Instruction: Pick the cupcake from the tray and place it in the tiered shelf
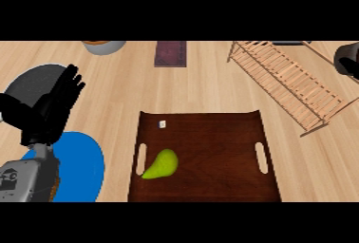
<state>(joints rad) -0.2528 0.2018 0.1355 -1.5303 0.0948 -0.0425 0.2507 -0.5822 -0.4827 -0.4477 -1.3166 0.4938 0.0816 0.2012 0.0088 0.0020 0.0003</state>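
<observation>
The dark brown tray [203, 190] lies at the centre front of the counter. On it I see a green fruit [161, 164] at its left side and a tiny white item [163, 124] near its far left corner; no cupcake shows there. The wooden tiered shelf [288, 80] stands slanted at the back right. My right hand [348, 59] shows only as a black shape at the right edge, just beyond the shelf's far end; whether it holds anything is hidden. My left hand [52, 111] rests open at the left, fingers up.
A blue plate [84, 166] lies under my left forearm and a grey plate [32, 83] behind the left hand. A grey bowl [104, 46] and a dark maroon block [171, 53] sit along the back edge.
</observation>
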